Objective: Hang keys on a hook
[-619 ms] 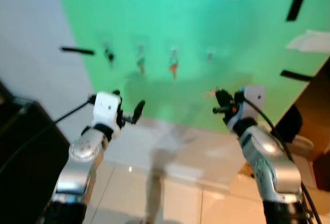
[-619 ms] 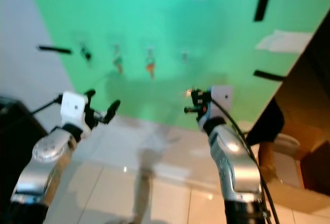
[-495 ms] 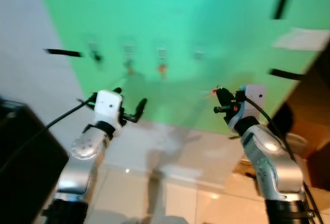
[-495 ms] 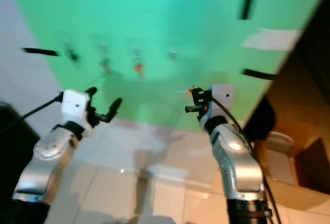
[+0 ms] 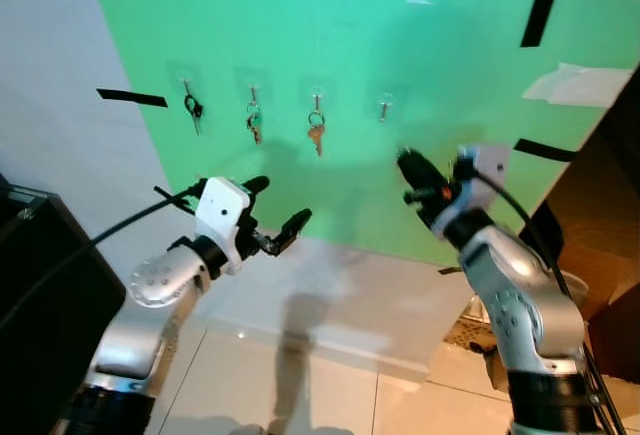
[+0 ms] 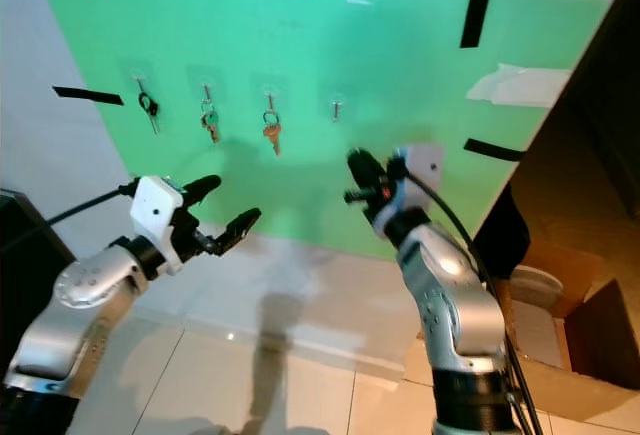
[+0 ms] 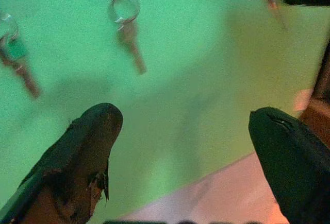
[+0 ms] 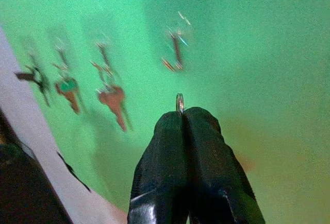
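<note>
i have the right pincer [image 8: 180,131] raised toward the green wall panel [image 5: 450,75], its two black fingers pressed together with a thin metal key ring [image 8: 179,102] poking out from between the tips. a reddish key hangs out below the fingertips. the ring sits just short of the empty hook [image 5: 384,108], the rightmost of four small clear hooks in a row. the other three already carry keys: a dark set [image 5: 192,109], a green-tagged set [image 5: 253,122] and a copper key [image 5: 316,134].

my left pincer [image 5: 272,213] hovers lower and to the left with its fingers spread wide and nothing between them.

handling-wise, i judge this load light and hard: thin steel, slick against rubber pads, and free to swivel if the grip is loose. the pinch looks to be low on the ring, which leaves the top arc exposed, and that is the part i want free to slip over the hook tip. the hook itself looks like a small stick-on piece, so i'd avoid pushing hard against it. the ring's opening is narrow and the hook is slim, so the angle matters more than force. the right wrist view is soft around the hook, so i can't judge alignment finely.
</note>
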### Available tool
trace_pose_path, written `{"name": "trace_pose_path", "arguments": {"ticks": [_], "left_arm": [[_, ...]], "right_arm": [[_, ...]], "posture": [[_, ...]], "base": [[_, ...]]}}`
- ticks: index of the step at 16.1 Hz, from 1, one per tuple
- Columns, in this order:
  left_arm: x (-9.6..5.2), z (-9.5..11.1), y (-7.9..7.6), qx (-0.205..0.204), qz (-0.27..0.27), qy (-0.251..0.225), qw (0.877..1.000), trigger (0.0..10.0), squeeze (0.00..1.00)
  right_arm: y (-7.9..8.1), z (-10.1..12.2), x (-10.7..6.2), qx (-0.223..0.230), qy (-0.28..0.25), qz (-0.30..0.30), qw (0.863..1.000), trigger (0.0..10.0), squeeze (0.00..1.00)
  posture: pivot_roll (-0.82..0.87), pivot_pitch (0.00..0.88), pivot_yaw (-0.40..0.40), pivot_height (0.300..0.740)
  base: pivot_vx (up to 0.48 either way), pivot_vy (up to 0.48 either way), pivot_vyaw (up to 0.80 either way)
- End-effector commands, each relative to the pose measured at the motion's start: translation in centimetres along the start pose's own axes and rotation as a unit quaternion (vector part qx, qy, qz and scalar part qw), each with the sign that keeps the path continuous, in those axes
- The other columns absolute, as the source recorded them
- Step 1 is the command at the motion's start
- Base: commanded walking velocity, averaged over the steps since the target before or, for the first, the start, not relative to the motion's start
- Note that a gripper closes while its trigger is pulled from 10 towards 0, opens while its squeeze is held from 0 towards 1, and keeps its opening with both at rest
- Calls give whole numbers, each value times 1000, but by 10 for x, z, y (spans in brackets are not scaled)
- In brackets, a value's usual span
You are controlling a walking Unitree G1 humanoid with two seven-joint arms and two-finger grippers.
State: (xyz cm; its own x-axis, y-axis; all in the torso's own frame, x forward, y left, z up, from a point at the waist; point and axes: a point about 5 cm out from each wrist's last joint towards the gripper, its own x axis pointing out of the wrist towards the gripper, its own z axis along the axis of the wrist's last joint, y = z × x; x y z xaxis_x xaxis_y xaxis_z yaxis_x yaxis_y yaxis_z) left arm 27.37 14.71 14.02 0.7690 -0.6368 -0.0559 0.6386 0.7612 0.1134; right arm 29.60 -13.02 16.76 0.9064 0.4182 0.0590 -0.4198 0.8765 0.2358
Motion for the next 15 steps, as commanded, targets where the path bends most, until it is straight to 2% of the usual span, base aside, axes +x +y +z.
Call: {"name": "trace_pose_path", "arguments": {"ticks": [1,4,9,15], "left_arm": [[1,6,-1,0,-20,-7,1000,10000,0],[1,10,1,4,-48,-7,999,10000,0],[-2,14,1,-2,-68,-9,998,10000,0],[-3,14,-3,-13,-77,-14,997,10000,0]], "right_arm": [[0,1,1,9,3,10,1000,10000,0],[5,1,11,4,16,36,999,10000,0],[2,8,29,11,10,34,999,10000,0],[2,14,38,33,-10,36,999,10000,0]], "posture": [[9,0,13,740],[20,0,20,740],[35,0,14,740],[33,0,13,740]], "base": [[0,0,0],[0,0,0],[0,0,0],[0,0,0]]}}
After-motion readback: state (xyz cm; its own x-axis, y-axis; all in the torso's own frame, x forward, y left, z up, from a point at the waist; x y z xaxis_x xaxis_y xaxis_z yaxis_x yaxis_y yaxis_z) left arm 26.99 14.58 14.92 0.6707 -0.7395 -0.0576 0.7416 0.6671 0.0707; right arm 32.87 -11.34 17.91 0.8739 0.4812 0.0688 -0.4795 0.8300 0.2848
